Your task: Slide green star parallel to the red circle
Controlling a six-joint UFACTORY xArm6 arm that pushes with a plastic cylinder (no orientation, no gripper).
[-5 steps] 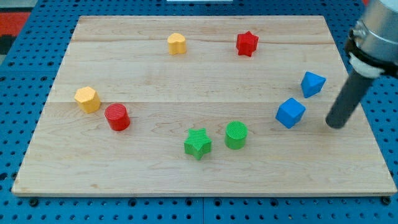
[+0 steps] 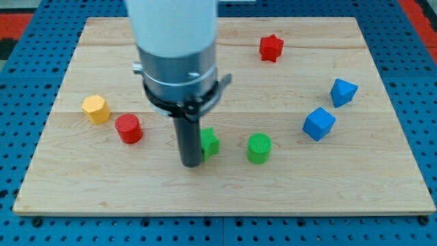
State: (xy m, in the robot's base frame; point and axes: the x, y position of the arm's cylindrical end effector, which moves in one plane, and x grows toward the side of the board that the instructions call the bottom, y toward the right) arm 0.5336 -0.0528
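The green star [image 2: 209, 142] is being taken as the thing to slide: it is lying on the wooden tabletop [image 2: 225, 188], toward the view's bottom and a little left of centre, and its left half is being hidden by the dark rod. My tip [image 2: 191, 164] is being pressed to the tabletop just beside the star, on its left and slightly toward the view's bottom, seemingly touching it, though actual contact cannot be told for sure. No hand is being carried by this arm, so nothing is being clamped or parted; only the straight rod is being shown under a broad grey and white body that is blocking the tabletop toward the view's top from the star. The red circle [image 2: 128, 128], a short cylinder, is being seen to the star's left, slightly higher in the view, well apart from it. A yellow block [image 2: 95, 108] is lying farther left, near the red circle. A green cylinder [image 2: 259, 148] is standing near the star's right. Two blue blocks [image 2: 319, 124] [image 2: 343, 91] are being seen far right of the star, and a red star [image 2: 271, 48] toward the top right.
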